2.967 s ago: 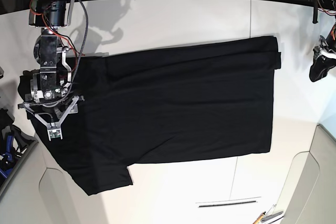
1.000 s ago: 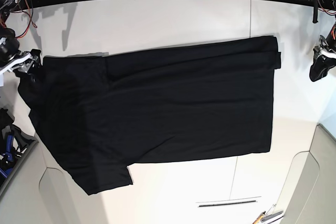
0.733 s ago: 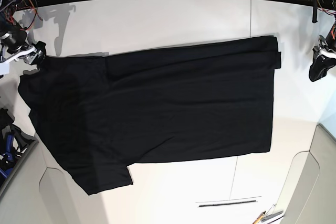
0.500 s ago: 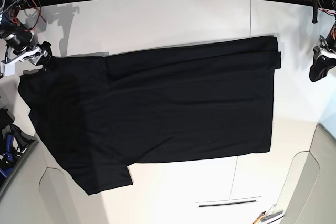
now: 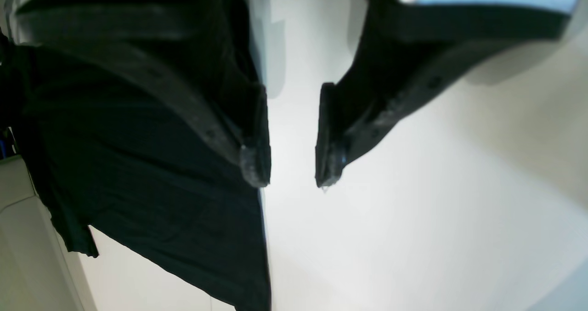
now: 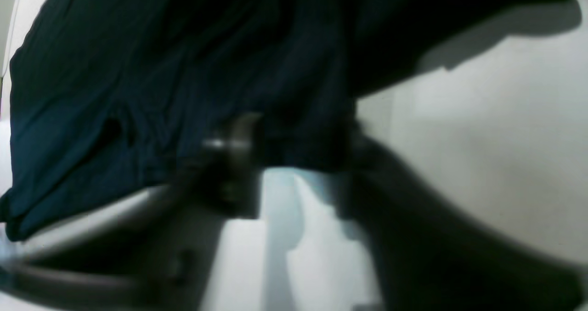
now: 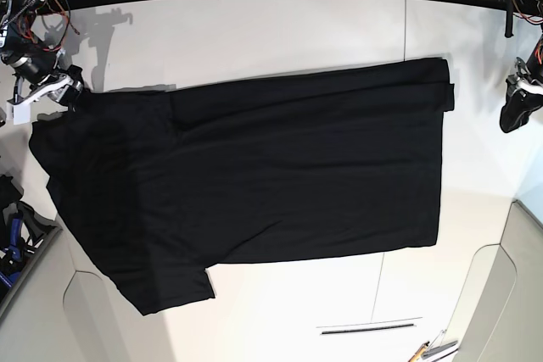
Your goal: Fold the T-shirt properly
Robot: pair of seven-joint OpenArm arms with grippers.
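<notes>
The T-shirt (image 7: pixel 254 184) lay spread flat across the middle of the white desk (image 7: pixel 280 31), plain black side up. At nine o'clock the right gripper (image 7: pixel 64 89) sat at its upper corner, jaws apart around the cloth edge. At three o'clock, the left gripper (image 5: pixel 291 164) hung, jaws apart, empty.

I see the shirt (image 7: pixel 254 184) spread flat on the table (image 7: pixel 254 31), between my two grippers. My right gripper (image 7: pixel 53 91) sits at its far-left corner; my left gripper (image 7: pixel 516 103) hangs well off its right edge.
</notes>
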